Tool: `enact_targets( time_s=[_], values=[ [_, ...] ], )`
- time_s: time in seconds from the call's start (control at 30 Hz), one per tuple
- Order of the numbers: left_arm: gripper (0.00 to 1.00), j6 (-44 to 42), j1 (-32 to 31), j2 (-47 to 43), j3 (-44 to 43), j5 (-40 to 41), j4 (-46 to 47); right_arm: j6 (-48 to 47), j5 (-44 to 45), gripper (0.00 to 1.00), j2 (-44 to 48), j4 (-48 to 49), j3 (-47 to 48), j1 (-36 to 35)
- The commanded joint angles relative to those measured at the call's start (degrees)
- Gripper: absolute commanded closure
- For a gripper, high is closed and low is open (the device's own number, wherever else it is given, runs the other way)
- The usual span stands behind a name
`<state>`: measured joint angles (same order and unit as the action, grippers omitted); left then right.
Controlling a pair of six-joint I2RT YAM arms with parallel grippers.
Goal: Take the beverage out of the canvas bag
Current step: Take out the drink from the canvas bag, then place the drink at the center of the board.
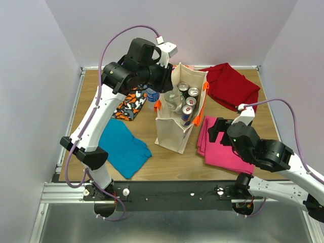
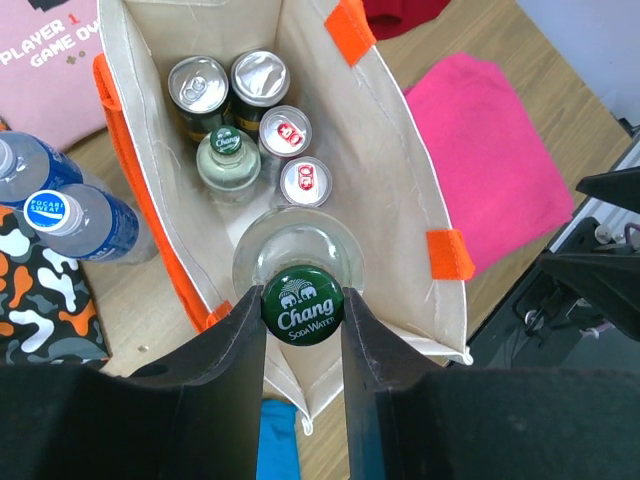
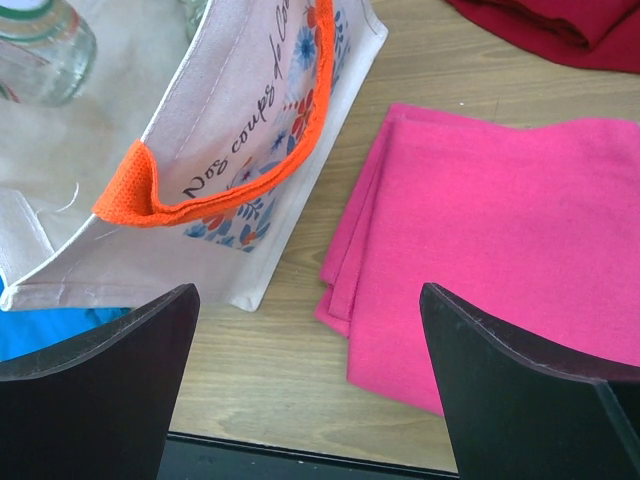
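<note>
- Beige canvas bag (image 1: 174, 132), boxy, with short orange handles, is seen standing upright near the middle of the wooden tabletop (image 1: 167, 164), its mouth open upward.
- Blue floral print and script lettering are noted on the bag side that faces the right wrist camera.
- A clear glass bottle (image 2: 298, 238) with a green "Chang" cap is located inside the bag, at the end nearest the left wrist camera.
- The left gripper (image 2: 303, 300) is clamped on that cap, one black finger pressed to each side of it.
- Whether the bottle's base rests on the bag floor cannot be told.
- Deeper in the bag, a second green-capped glass bottle (image 2: 227, 160) and four silver-topped drink cans (image 2: 285, 130) are packed close together.
- Two blue-labelled plastic bottles (image 2: 75, 220) are seen outside the bag, just beside its long side, next to an orange, black and white patterned cloth (image 1: 132, 104).
- The right gripper (image 3: 310, 350) is held with its fingers wide apart and nothing between them, well above the tabletop between the bag's corner and a folded pink cloth (image 3: 500, 230).
- A dark red cloth (image 1: 230, 83) lies at the far right, and a teal cloth (image 1: 121, 144) at the near left, apart from the bag.
</note>
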<state>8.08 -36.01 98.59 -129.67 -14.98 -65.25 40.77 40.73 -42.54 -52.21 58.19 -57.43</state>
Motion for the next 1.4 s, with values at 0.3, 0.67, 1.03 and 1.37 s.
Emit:
enact_targets(
  time_s=[0.3,0.67,1.03,1.37],
  values=[
    [1.00,1.6,0.0,-6.8,-5.9,0.4,8.6,1.9,-1.4,0.00,-0.7,-0.4,0.4,-0.2],
    [1.00,0.6,0.1,-7.2,-7.4,5.9,8.1,1.8,-1.3,0.00,-0.3,-0.8,0.5,-0.3],
    [1.00,-1.2,0.1,-7.7,-9.0,12.7,6.0,1.2,-1.4,0.00,-0.9,0.1,0.3,-0.3],
    [1.00,-2.0,0.8,-9.4,-6.1,21.0,5.6,0.4,-1.6,0.00,-1.8,0.9,0.6,-0.2]
  ],
)
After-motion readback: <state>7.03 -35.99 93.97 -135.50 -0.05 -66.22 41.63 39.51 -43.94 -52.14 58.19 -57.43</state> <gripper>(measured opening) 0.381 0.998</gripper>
